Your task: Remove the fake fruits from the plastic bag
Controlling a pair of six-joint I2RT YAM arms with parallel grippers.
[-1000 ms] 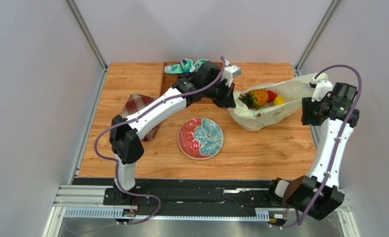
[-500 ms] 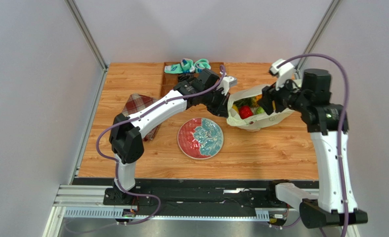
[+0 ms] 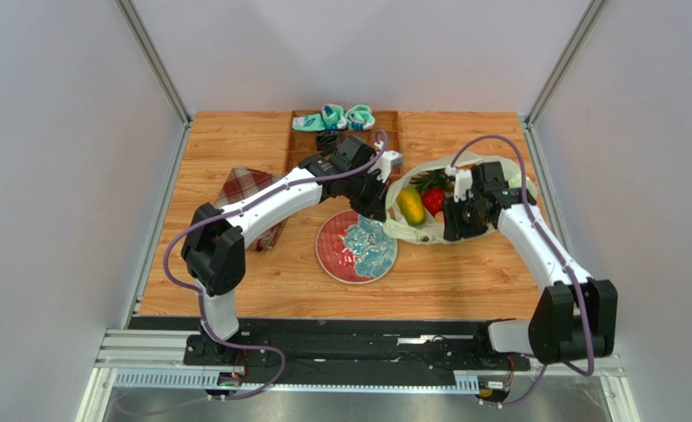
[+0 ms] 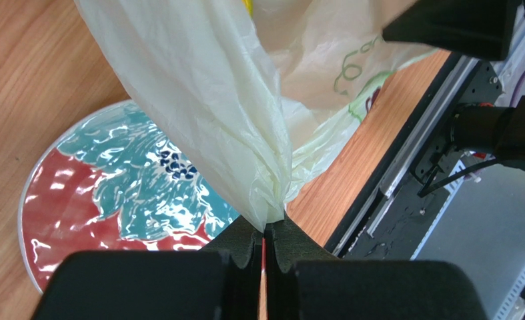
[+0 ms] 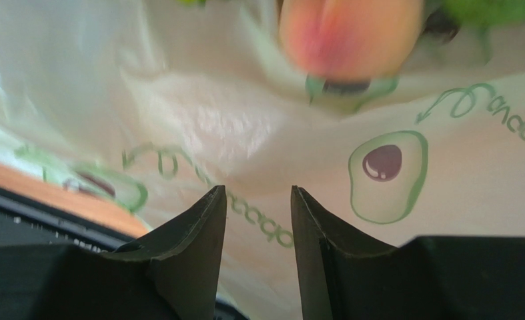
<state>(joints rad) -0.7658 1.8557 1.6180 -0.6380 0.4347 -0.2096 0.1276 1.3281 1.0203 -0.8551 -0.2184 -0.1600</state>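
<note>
Plastic bag (image 4: 205, 100) edge is pinched tight in the left gripper (image 4: 266, 241), just above the plate (image 4: 111, 193)! Right gripper (image 5: 258, 200) hovers at the bag, jaws partly apart, gripping nothing. Mango (image 3: 411, 209) and red pepper (image 3: 433, 200) sit inside.

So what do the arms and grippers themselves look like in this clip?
The left arm and right arm have white links with black joint housings, and a purple cable loops along each. The left gripper and right gripper have matte black, wedge-shaped fingers.
</note>
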